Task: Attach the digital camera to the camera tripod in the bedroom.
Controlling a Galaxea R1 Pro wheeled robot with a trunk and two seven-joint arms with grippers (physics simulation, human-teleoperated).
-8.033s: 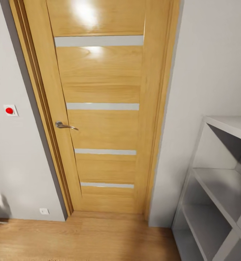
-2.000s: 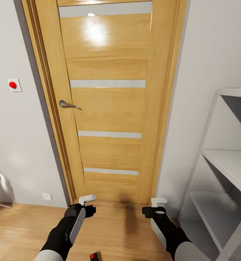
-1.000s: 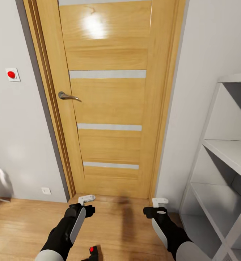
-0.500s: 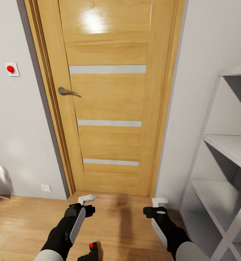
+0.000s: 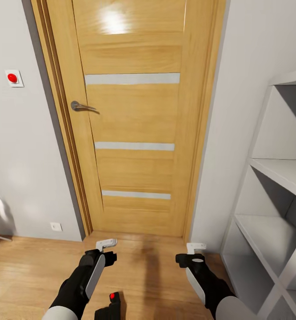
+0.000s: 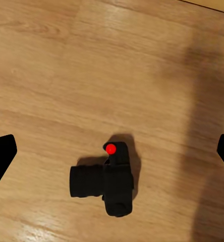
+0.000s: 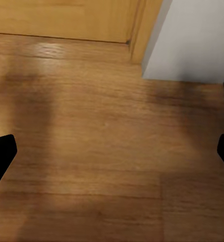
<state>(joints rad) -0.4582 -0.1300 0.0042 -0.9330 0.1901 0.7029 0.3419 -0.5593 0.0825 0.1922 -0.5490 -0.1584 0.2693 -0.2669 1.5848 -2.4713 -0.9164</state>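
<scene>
The digital camera (image 5: 109,307) lies on the wood floor at the bottom edge of the head view, between my two arms, black with a red dot on top. In the left wrist view the digital camera (image 6: 107,182) lies below my left gripper, lens pointing sideways. My left gripper (image 5: 106,249) hangs open above the floor, fingers (image 6: 2,156) far apart with nothing between them. My right gripper (image 5: 194,251) is open too, over bare floor (image 7: 107,151). The camera tripod is out of view.
A shut wooden door (image 5: 132,115) with a metal handle (image 5: 80,106) stands straight ahead. A white shelf unit (image 5: 277,200) stands at the right. A red button plate (image 5: 13,78) is on the grey wall at left, a socket (image 5: 55,226) low down.
The head view has tilted downward: door and wall button slid up in the picture and more of the camera shows at the bottom edge. Both arms hold the same pose.
</scene>
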